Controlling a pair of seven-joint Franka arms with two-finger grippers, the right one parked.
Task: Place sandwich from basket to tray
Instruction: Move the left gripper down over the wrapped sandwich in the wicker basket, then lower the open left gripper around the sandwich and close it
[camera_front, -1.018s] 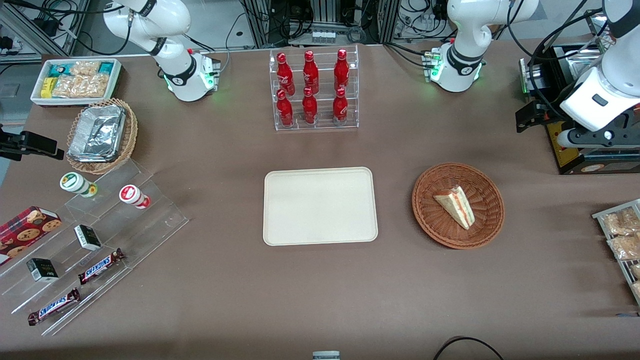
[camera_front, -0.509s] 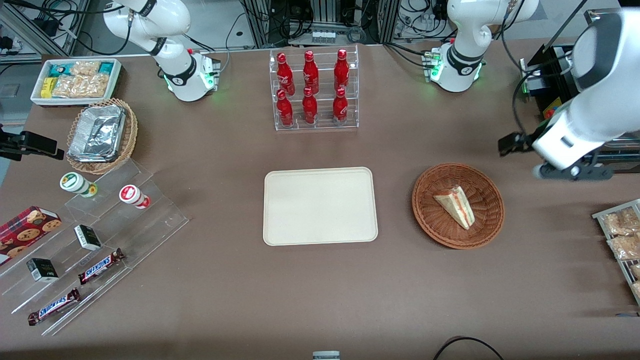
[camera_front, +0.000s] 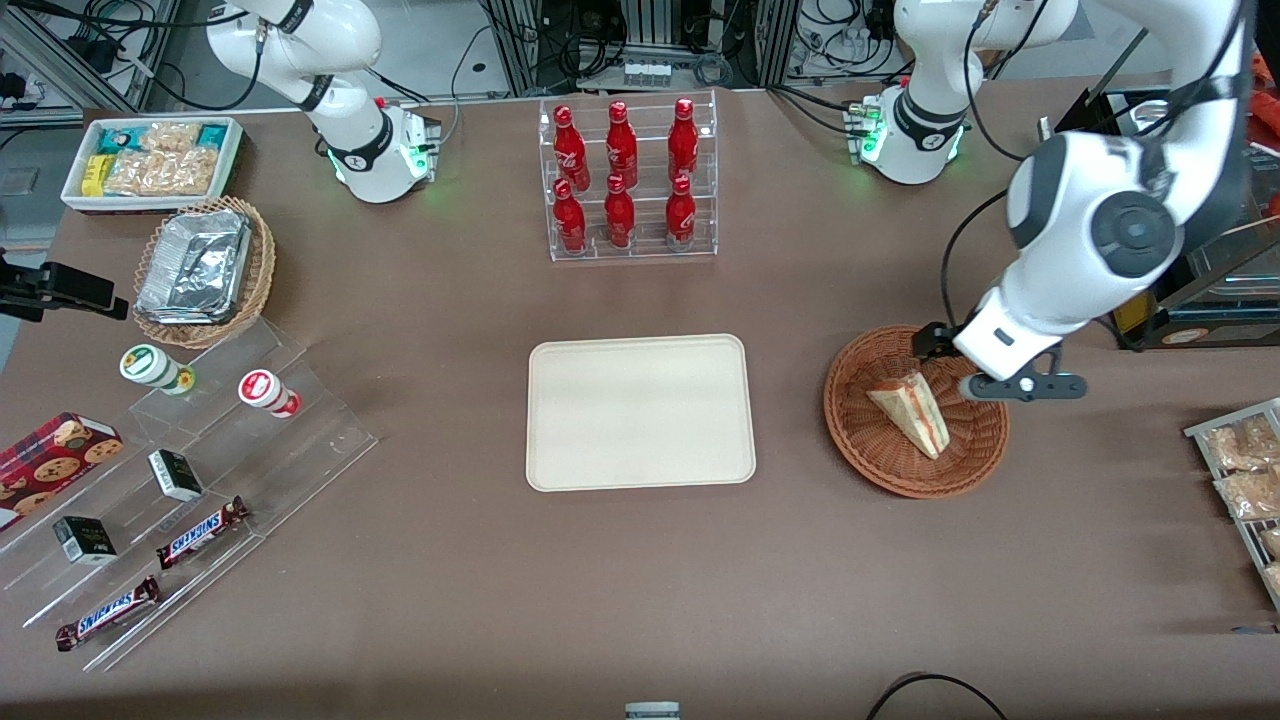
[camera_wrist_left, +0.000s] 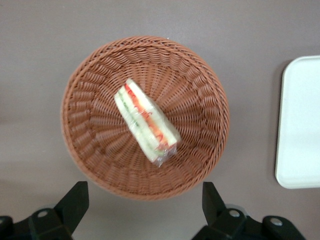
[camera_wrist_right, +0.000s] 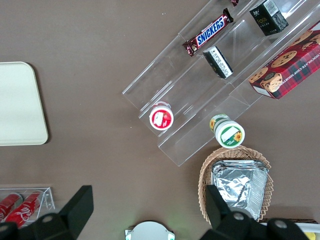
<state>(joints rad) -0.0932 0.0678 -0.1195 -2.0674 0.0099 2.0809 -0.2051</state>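
Observation:
The sandwich (camera_front: 912, 410) is a white bread wedge with red, orange and green layers, wrapped in clear film. It lies in the round reddish-brown wicker basket (camera_front: 862, 442). Both also show in the left wrist view: the sandwich (camera_wrist_left: 146, 121) in the middle of the basket (camera_wrist_left: 95, 150). The cream-beige tray (camera_front: 640, 412) lies flat beside the basket, toward the parked arm's end; its edge shows in the left wrist view (camera_wrist_left: 300, 125). My left gripper (camera_wrist_left: 145, 206) is open and empty, held above the basket's rim on the working arm's side, its fingers (camera_wrist_left: 75, 200) wide apart. In the front view the wrist (camera_front: 1005, 360) hides one of the fingers.
A clear rack of red bottles (camera_front: 625, 180) stands farther from the front camera than the tray. A black box (camera_front: 1190, 290) and a rack of snack packets (camera_front: 1245, 480) sit at the working arm's end. Tiered clear shelves with snacks (camera_front: 170, 480) and a foil-filled tan basket (camera_front: 200, 270) lie toward the parked arm's end.
The left arm has swung from the working arm's end of the table toward the basket and lowered. The gripper now hangs over the basket's rim. The sandwich has not moved.

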